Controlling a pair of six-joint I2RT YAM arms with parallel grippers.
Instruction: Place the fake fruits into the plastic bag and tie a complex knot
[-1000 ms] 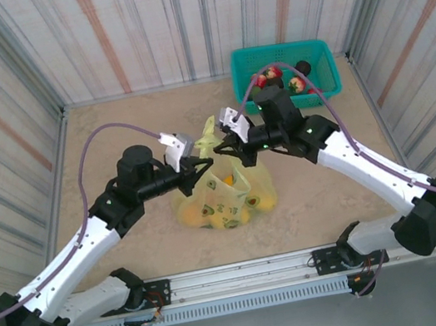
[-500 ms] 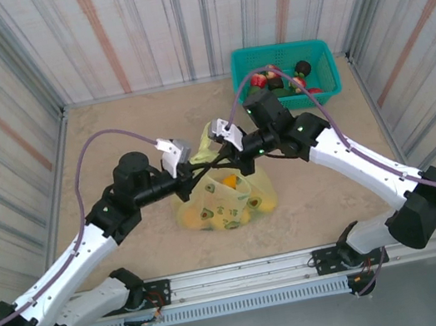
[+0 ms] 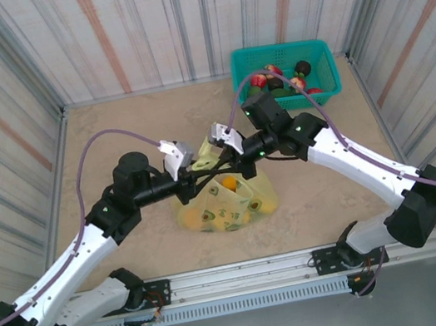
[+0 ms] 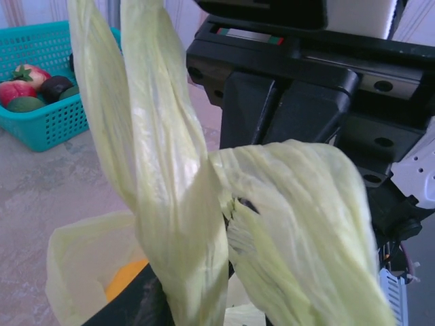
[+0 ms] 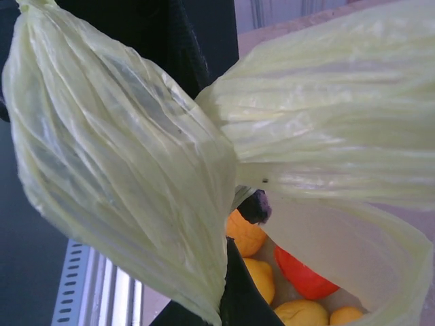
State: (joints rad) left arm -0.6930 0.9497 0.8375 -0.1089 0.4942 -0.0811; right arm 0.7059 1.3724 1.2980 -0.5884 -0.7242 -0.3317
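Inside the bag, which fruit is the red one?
The smooth red fruit lying in the middle of the plastic bag, seen by the right wrist camera. Its neighbours are an orange fruit up-left and yellow fruits below.

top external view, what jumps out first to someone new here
The pale yellow-green plastic bag at the table's centre, with orange and yellow fake fruits showing inside. Its two handle strips cross above it. At the far right sits a teal basket with more of them in it.
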